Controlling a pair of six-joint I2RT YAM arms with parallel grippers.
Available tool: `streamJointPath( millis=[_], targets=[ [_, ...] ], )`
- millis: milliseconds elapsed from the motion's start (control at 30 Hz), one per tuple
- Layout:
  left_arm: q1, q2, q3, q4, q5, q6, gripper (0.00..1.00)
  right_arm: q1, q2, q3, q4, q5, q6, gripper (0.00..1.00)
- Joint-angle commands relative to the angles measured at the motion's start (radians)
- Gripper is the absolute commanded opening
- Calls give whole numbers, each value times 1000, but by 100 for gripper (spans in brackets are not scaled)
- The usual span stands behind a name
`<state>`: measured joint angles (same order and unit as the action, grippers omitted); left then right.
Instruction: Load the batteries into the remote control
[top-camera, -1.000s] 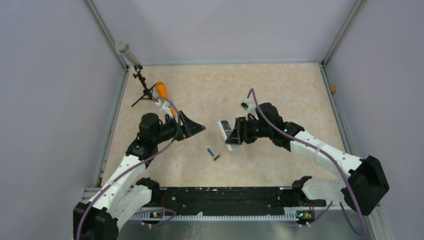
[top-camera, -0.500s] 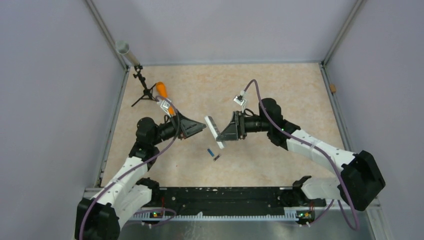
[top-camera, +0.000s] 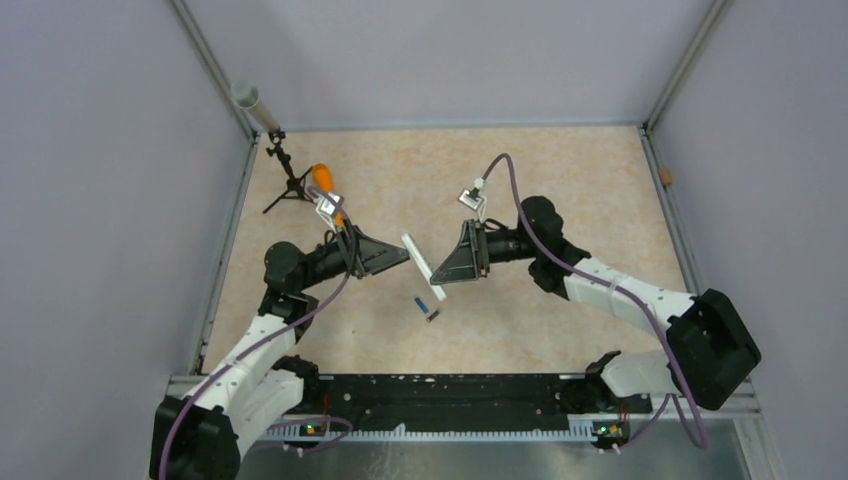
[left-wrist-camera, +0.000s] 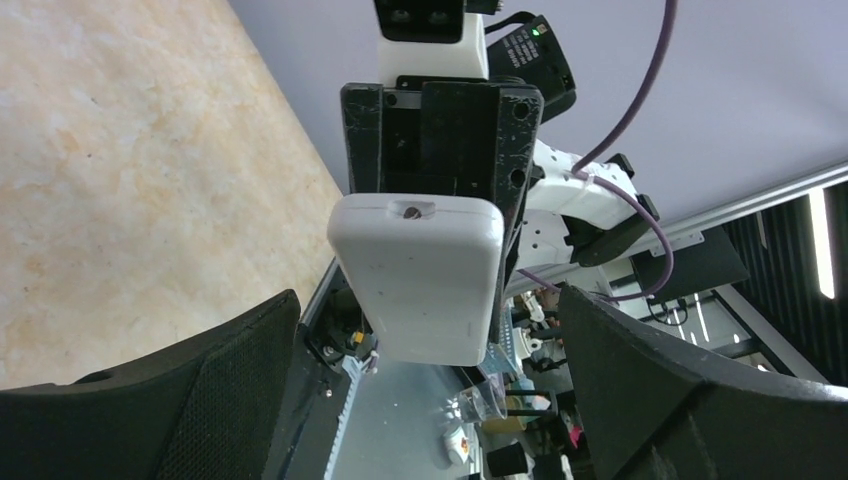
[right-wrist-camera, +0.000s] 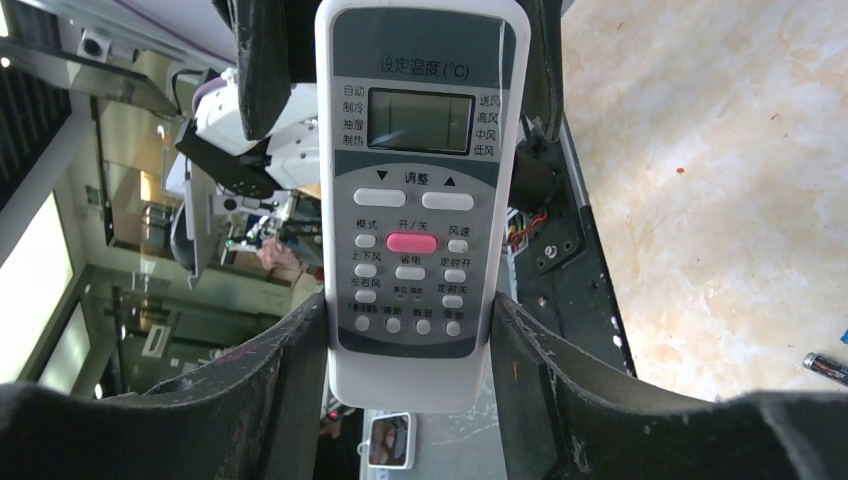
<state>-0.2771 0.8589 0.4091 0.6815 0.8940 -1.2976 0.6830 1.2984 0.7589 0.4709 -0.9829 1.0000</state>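
Note:
The remote control (top-camera: 421, 266) is a white handset held up off the table, with my right gripper (top-camera: 440, 270) shut on its lower sides. In the right wrist view its grey button face (right-wrist-camera: 415, 200) points at the camera, clamped between the right gripper (right-wrist-camera: 408, 350) fingers. My left gripper (top-camera: 398, 256) stands wide open just left of it. The left wrist view shows the remote control's plain white back (left-wrist-camera: 420, 275) ahead of the left gripper (left-wrist-camera: 430, 385), touching neither finger. The batteries lie on the table below: a blue one (top-camera: 421, 301) and a dark one (top-camera: 433, 316).
An orange cylinder (top-camera: 322, 180) and a small black tripod (top-camera: 286, 182) stand at the back left, near a grey tube (top-camera: 250, 100) in the corner. Grey walls close in the tan table (top-camera: 560, 180) on three sides. The dark battery's tip (right-wrist-camera: 828, 368) shows at the right wrist view's edge.
The right arm has carried the remote control leftwards and turned its back towards the left gripper. The left arm has drawn its elbow back, jaws still wide. The batteries have not moved.

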Motion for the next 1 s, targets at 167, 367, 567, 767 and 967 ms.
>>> streamJointPath(
  millis=[167, 367, 567, 767, 967],
  targets=[
    [5, -23, 16, 114, 97, -55, 99, 51, 24, 91, -33, -45, -82, 0],
    [4, -24, 32, 89, 129, -52, 97, 61, 37, 110, -58, -45, -107, 0],
    [4, -22, 34, 88, 136, -53, 91, 70, 47, 115, -53, -61, -106, 0],
    [4, -18, 36, 112, 145, -68, 84, 78, 51, 103, -8, -76, -75, 0],
    [5, -13, 34, 125, 156, -73, 62, 78, 55, 100, -14, -69, -76, 0]
  ],
)
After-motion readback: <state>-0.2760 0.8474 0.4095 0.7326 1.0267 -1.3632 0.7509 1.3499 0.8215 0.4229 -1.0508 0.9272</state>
